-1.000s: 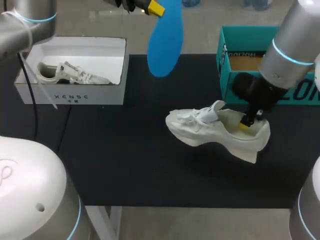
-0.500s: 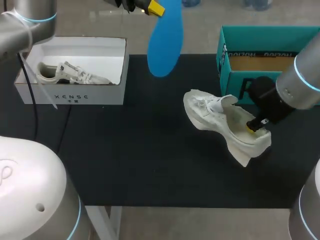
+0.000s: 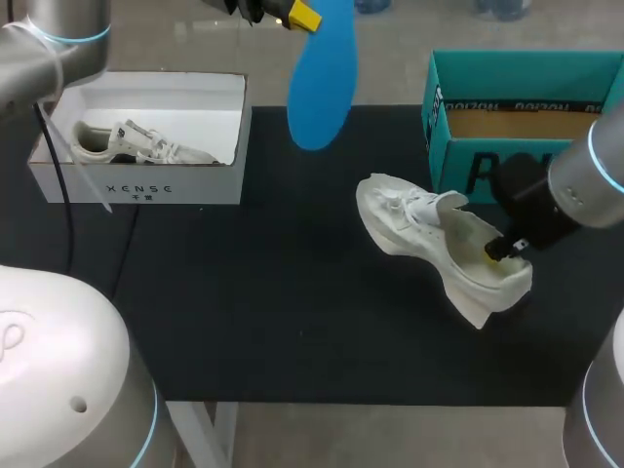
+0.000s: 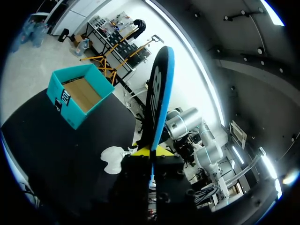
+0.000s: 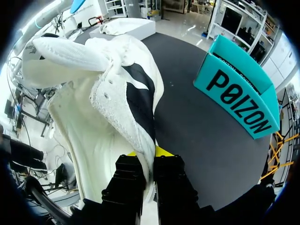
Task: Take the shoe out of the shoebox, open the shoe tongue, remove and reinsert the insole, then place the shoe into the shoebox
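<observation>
Holding the insole (image 3: 322, 83) clear of the shoe (image 3: 419, 229)
Our left gripper (image 4: 151, 151) pinches the insole, our right gripper (image 5: 150, 153) clamps the shoe's heel; reinserting and boxing remain.

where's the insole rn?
Head view: the insole hangs in the air, held by the left gripper, over the table's far edge between the white box and the teal box.

Black-topped table (image 3: 244, 302). White open cardboard shoebox (image 3: 141, 185) on far left part. Teal open cardboard shoebox (image 3: 458, 171) on far right part. White chunky-soled sneaker (image 3: 409, 229) on surface just beside teal shoebox, toe toward table middle.
</observation>
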You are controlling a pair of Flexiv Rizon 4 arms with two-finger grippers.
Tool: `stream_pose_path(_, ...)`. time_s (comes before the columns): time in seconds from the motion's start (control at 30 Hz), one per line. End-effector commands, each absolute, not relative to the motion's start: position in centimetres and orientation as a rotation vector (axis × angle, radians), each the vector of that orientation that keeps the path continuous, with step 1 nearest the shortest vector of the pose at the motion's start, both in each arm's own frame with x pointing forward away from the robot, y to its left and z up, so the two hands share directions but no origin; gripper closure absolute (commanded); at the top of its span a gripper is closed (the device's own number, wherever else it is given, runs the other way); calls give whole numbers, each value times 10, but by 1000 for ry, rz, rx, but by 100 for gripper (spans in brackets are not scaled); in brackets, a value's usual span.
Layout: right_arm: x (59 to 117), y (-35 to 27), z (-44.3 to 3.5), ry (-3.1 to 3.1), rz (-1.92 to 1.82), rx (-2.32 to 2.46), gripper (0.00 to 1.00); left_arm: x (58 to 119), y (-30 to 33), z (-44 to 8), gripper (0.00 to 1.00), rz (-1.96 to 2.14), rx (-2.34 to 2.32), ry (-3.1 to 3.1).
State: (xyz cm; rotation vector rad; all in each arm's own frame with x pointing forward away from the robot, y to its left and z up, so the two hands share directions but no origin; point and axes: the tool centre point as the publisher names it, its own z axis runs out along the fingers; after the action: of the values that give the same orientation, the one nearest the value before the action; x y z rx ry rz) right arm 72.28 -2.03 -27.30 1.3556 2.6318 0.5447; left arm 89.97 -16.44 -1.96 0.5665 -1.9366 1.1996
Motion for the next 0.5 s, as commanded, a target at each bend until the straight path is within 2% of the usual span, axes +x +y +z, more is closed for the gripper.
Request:
stream_pose_path(0.03, 721, -18, -274, 2604, 559, 1384, 100, 900, -165, -20, 100, 1199, 564, -1937)
stream_pose_path(0.27, 723, -2, -273, 2306, 523, 1716, 100, 900, -165, -20, 100, 1199, 564, -1937)
stream_pose_path(0.5, 734, 18, -280, 2334, 558, 1839, 100, 900, -165, -20, 100, 1199, 564, -1937)
